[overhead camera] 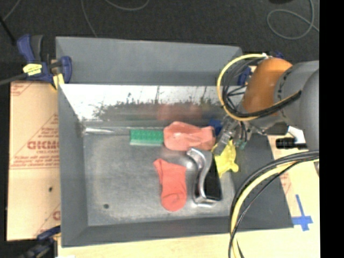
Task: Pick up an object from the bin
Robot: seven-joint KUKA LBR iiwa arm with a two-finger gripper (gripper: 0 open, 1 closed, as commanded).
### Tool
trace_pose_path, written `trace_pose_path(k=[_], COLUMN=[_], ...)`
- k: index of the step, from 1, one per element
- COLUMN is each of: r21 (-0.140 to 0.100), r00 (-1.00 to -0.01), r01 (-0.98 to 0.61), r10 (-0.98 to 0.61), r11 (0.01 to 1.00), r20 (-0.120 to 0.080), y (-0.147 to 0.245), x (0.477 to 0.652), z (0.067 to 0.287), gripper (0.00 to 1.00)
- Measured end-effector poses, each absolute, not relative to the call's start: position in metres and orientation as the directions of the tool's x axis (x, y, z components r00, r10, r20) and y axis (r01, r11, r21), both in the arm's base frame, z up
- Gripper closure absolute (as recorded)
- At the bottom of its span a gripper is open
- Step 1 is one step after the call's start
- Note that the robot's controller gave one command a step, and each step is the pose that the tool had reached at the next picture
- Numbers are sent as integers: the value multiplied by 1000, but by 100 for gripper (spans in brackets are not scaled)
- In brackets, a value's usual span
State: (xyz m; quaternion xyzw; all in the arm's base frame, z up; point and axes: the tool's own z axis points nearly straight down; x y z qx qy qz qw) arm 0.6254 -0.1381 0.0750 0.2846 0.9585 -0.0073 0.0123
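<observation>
My gripper (232, 137) is at the right side of the bin, close to the right wall. Directly below it and touching its tip is a small crumpled yellow thing (226, 158); whether it is gripped I cannot tell. Left of the gripper lies a soft pink lump (187, 136), with a bit of a blue thing (216, 128) behind it. A silver and black tool (205, 179) lies just left of the yellow thing, pointing toward the front wall.
A coral-red sock-like cloth (172, 184) lies in the middle front of the bin. A green flat block (145, 137) rests near the back wall. The left third of the bin floor is bare metal. Cables loop around the arm's wrist above the right wall.
</observation>
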Motion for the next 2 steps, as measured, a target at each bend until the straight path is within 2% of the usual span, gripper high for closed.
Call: trace_pose_path(k=[1, 2], r21=[-8, -8], r00=[-838, -846], r01=[545, 533], r10=[544, 532], r11=[839, 846], r20=[-28, -27], y=[-138, -137], x=[626, 624], z=[75, 116], gripper=[100, 100])
